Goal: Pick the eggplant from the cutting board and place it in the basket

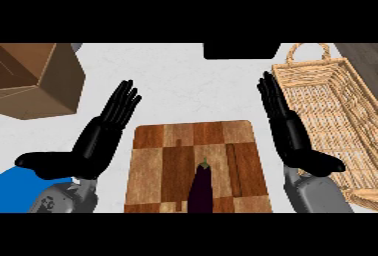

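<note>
My left robot hand [100, 142] stands open just left of the cutting board [159, 165]. Its fingers are straight and close together, pointing toward the far side of the counter [192, 90] and leaning a little to the right. The thumb juts out to the left, low in the view. My right robot hand [291, 135] is open as well and seen almost edge-on, with its straight fingers pointing away from me. It sits between the board's right edge and the wicker basket [336, 110]. Its thumb points right and overlaps the basket's near left wall in the view; whether it touches the weave I cannot tell.

The eggplant [201, 187] lies lengthwise on the near part of the cutting board, roughly midway across, with its green stem end pointing away from me. It is apart from both hands, and its near end is cut off at the lower edge of the view.

Only short grey stubs of my forearms show. A cardboard box [33, 80] at the far left is cut off by the view's edge. A blue shape [15, 192] at the lower left is partly hidden behind my left thumb and forearm, and I cannot make out what it is. A dark object [240, 50] at the counter's far edge is also cut off and unclear. The basket's right side runs out of view.
</note>
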### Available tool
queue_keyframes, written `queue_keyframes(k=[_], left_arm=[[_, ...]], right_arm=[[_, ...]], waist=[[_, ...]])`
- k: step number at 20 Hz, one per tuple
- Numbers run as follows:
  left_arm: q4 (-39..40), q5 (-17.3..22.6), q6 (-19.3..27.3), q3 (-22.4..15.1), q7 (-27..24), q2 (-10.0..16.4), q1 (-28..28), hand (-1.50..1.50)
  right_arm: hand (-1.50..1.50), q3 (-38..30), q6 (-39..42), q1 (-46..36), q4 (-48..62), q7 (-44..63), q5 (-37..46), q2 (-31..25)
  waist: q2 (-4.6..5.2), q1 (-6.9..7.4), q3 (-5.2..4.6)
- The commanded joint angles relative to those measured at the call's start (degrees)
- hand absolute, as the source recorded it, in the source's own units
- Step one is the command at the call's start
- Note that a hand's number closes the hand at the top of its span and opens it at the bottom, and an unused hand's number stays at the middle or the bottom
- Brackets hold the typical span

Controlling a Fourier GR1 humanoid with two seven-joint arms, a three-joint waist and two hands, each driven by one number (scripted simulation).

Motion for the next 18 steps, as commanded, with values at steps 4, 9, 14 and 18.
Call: queue_keyframes(k=[4, 9, 14, 18], left_arm=[[6.96, -2.45, 3.22, 7.79, 6.76, 7.44, -0.89, 0.0], [12.01, -3.35, 2.54, 7.39, 8.88, 10.07, 3.3, 0.0], [15.38, -2.64, 2.25, 10.88, 12.72, 12.19, -0.67, 0.0], [16.0, -2.4, 0.35, 11.63, 10.78, 12.14, 0.28, 0.0]], right_arm=[[1.5, -4.63, 8.45, -10.32, 5.49, 2.68, -7.48, -0.6], [-1.5, 13.68, 16.82, -14.93, 4.09, 1.16, 9.34, -5.9], [-1.5, 26.21, -3.22, -14.61, 2.57, 10.06, 22.41, 10.32], [-1.5, 28.38, -7.18, -25.0, 0.42, 31.61, 22.38, 10.63]], waist=[[2.88, 2.4, 0.48], [2.83, 4.82, 0.14], [2.1, 1.37, 0.3], [1.96, 1.77, 0.26]])
